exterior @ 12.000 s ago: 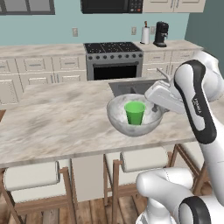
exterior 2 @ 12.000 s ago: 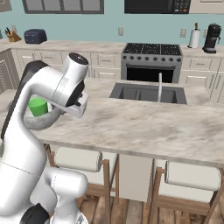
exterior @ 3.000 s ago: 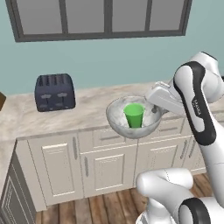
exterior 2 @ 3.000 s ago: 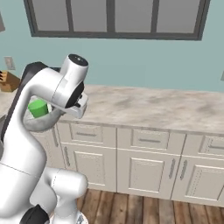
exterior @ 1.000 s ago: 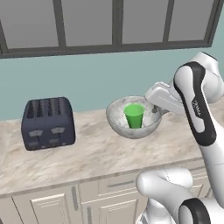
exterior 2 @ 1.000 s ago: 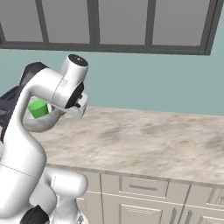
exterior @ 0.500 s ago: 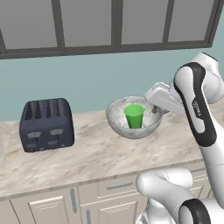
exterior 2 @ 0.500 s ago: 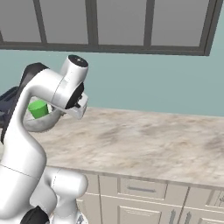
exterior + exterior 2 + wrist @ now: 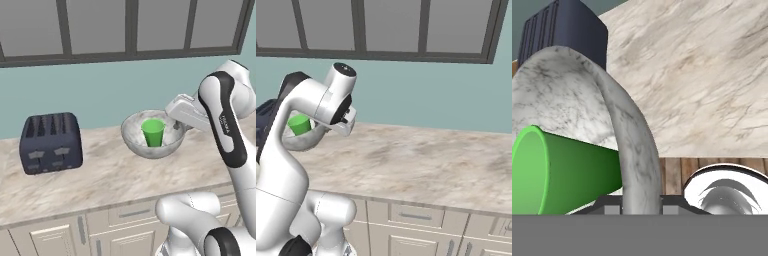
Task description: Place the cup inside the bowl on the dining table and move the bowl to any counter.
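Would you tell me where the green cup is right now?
The cup stands upright inside the bowl, which the claw holds by its rim above the counter, right of the toaster.

toaster [image 9: 50, 142] at left, counter [image 9: 421, 165] bare rightward

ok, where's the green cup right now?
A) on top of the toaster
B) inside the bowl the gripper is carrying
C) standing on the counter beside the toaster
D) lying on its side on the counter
B: the cup stands upright inside the bowl, and the gripper is clamped on the bowl's rim, holding it above the counter to the right of the toaster.
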Controlling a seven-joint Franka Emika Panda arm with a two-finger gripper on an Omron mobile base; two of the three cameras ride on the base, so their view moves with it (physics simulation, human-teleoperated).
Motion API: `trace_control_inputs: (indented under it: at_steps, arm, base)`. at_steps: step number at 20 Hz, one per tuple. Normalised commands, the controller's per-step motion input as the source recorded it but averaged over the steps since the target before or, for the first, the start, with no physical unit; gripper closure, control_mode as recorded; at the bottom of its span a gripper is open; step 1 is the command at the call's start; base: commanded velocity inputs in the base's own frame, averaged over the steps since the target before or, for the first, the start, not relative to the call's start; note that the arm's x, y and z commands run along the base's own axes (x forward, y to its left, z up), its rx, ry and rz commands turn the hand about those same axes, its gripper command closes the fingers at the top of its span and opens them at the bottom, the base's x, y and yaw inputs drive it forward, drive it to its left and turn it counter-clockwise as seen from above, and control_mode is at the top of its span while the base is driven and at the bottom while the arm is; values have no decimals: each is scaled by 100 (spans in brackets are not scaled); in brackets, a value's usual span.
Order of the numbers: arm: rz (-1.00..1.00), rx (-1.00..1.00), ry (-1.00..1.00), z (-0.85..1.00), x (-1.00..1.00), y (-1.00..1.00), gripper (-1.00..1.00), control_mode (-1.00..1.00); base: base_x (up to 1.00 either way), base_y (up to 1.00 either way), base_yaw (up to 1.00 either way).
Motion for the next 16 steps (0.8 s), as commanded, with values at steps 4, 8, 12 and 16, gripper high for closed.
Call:
trace_control_inputs:
  at_steps: [4,8,12,16]
  arm:
    - [0,0,0,0,0,0,100,100]
    - [0,0,0,0,0,0,100,100]
    - [0,0,0,0,0,0,100,100]
    - [0,0,0,0,0,0,100,100]
  base:
    - [18,-40,0]
    - [12,-32,0]
    - [6,-18,0]
    - [9,-15,0]
